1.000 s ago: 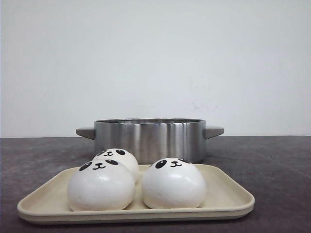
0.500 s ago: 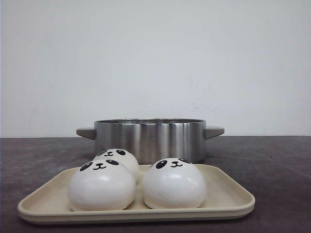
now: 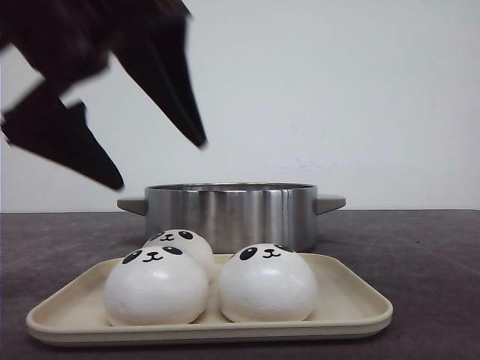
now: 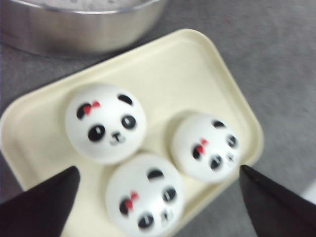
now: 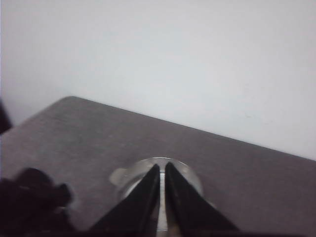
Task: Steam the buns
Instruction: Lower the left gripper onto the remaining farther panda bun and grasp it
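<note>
Three buns, glossy white with black panda faces, sit on a cream tray [image 3: 352, 300]: one front left [image 3: 156, 289], one front right [image 3: 268, 285], one behind [image 3: 184, 244]. My left gripper [image 3: 159, 163] hangs open, high over the table's left side, above and left of the tray. In the left wrist view, its dark fingers stand wide apart, with the three buns [image 4: 105, 122] [image 4: 144, 195] [image 4: 206, 147] below on the tray [image 4: 173, 69]. My right gripper [image 5: 162, 166] is shut with nothing in it, well back from the pot [image 5: 190, 175].
A steel pot [image 3: 231, 214] with two grey side handles stands just behind the tray, and its wall also shows in the left wrist view [image 4: 74, 29]. Dark grey tabletop lies around both. A white wall is behind.
The left gripper has come into the front view from the upper left, open; it was out of view before. The buns, tray and pot have not moved.
</note>
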Available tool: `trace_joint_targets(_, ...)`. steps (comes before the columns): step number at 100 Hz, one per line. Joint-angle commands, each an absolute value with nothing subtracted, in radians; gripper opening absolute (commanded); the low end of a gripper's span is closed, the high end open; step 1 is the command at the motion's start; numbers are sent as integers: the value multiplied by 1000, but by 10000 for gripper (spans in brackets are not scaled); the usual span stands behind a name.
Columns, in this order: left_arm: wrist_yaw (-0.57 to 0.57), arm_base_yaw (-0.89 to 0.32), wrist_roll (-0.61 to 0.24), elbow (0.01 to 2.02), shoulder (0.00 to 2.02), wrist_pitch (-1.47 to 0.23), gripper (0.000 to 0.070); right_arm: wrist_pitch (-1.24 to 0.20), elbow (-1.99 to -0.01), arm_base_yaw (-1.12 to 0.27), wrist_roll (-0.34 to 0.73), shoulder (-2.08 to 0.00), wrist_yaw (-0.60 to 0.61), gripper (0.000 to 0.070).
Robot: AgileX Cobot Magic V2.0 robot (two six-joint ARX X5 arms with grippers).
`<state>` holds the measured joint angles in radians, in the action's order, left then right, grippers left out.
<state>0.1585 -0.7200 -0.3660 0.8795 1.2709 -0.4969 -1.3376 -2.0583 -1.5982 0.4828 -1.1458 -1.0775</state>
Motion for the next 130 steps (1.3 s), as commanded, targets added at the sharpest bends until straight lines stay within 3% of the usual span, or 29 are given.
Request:
trace_joint_targets(1,153,-729,-380,889,1327,-459,649,-1375,-2076,-1606,546,-1161,-1083,10)
trace_joint_targets(25,126,-727,-374,891,1474,-372,649,-1404,-2076,-1625,591,-1162,-1108,10)
trace_joint_targets(48,-27,-727,-323,891,1534,-344,649,-1405,-2076,-1629,593,-1163,-1127,10)
trace_joint_targets(85,-28,-724,-326,891,1578,-313,619,-1407,-2076,-1628,605,-1170,-1157,10)
trace_joint_targets(90,-29,-724,-326,891,1578,-322,544,-1407,-2076,-1628,614,-1172,-1158,10)
trace_joint_targets(100,-28,-724,-328,891,1578,-330,221,-1407,-2076,-1628,622,-1176,-1165,10)
trace_joint_targets(106,-28,-724,-329,891,1578,-337,88,-1407,-2076,-1628,622,-1176,-1173,10)
trace_joint_targets(116,-28,-724,-328,891,1578,-346,0,-1407,-2076,-1628,622,-1180,-1176,10)
trace_joint_targets(130,-28,-724,-322,891,1574,-357,0,-1407,-2076,-1628,622,-1182,-1176,10)
